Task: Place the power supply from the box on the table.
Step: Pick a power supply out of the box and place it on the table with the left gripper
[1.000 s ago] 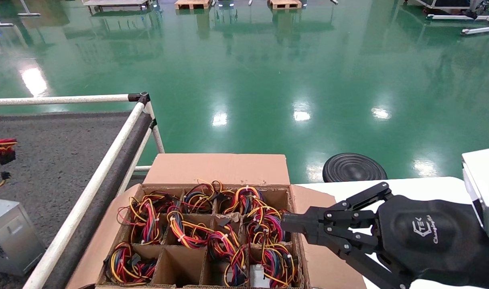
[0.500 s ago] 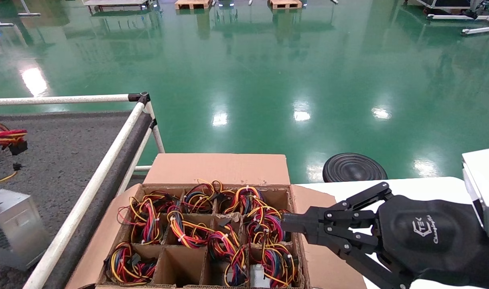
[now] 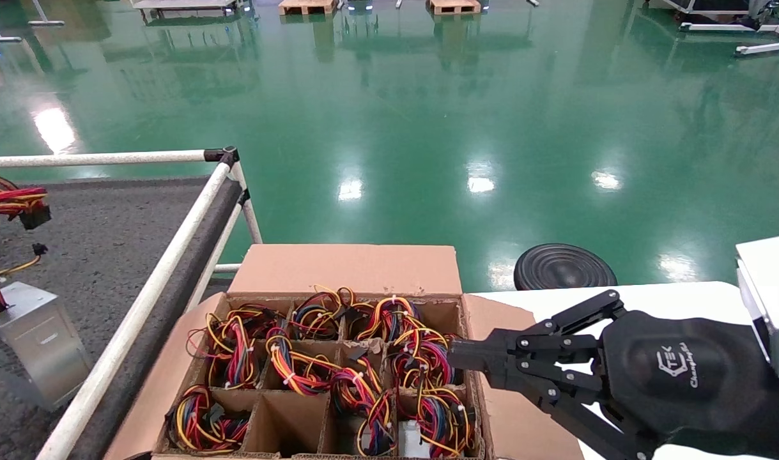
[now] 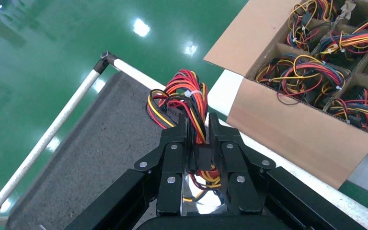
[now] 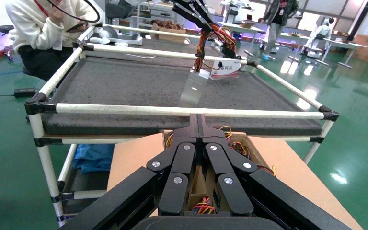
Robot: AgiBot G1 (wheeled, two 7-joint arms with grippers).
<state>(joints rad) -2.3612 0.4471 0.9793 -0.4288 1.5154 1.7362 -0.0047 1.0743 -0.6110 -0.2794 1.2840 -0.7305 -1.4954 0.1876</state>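
One power supply [image 3: 34, 345] shows at the left edge of the head view, a silver-grey metal case hanging tilted over the dark grey table [image 3: 101, 236], its lower end close to the rough surface; whether it touches cannot be told. Red, yellow and orange wires [image 3: 9, 198] stick out above it at the frame edge. The left gripper itself is out of this view. To the right of the white rail [image 3: 165, 255] stands the box [image 3: 344, 268], flaps open, most of its square cells filled with coloured wire bundles, one front cell bare. The right gripper [image 3: 456, 354] hovers over the box's right edge, fingers pressed together on nothing, with the white tabletop [image 3: 670, 297] beneath its arm.

In the left wrist view the left gripper [image 4: 199, 127] is clenched on the wires [image 4: 184, 98] of the power supply, both fingers tight against the bundle. A bit of shiny metal [image 4: 203, 201] shows below between the linkages. The table [image 4: 96, 148] lies underneath, and the box [image 4: 297, 120] sits beyond the rail.

In the right wrist view the right gripper [image 5: 197, 120] points toward the table [image 5: 134, 81], jaws closed and empty. Farther off, the power supply [image 5: 194, 88] hangs by its wires from the left gripper [image 5: 199, 12], tilted, one lower corner at or just above the table. A person [image 5: 43, 28] in white sits behind the left rail.
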